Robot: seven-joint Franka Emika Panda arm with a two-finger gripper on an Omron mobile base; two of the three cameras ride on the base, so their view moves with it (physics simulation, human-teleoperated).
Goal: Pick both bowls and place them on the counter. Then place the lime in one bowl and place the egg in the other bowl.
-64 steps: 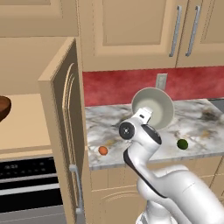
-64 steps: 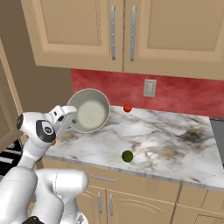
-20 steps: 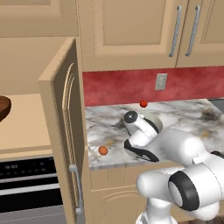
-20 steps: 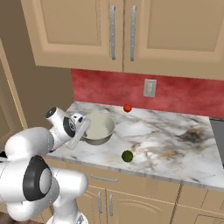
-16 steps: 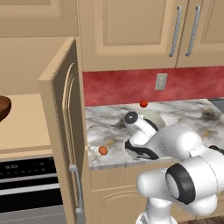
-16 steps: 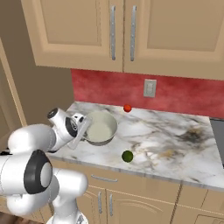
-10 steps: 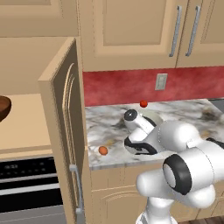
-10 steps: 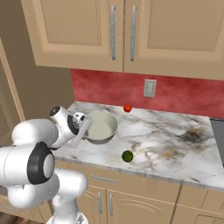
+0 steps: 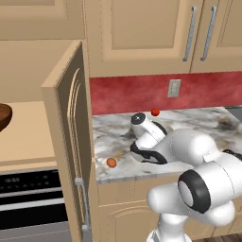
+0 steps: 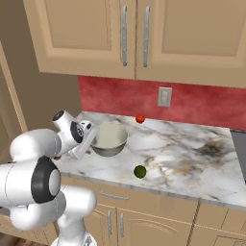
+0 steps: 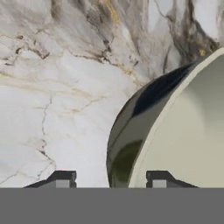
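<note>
Grey-green bowl (image 10: 109, 138) sat upright on counter (image 10: 192, 158); brown bowl (image 9: 4, 116) on shelf (image 9: 28, 137); lime (image 10: 140, 171), egg (image 9: 111, 162) on counter.

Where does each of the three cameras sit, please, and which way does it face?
Left base view: behind the arm's left, facing the marbled counter; elbow lower right.
Right base view: behind its right, facing that counter; arm lower left, gripper at the pale bowl.
Hand view: on the hand, looking down at the bowl's rim, fingertips at bottom.
Both base views share the small red ball.
</note>
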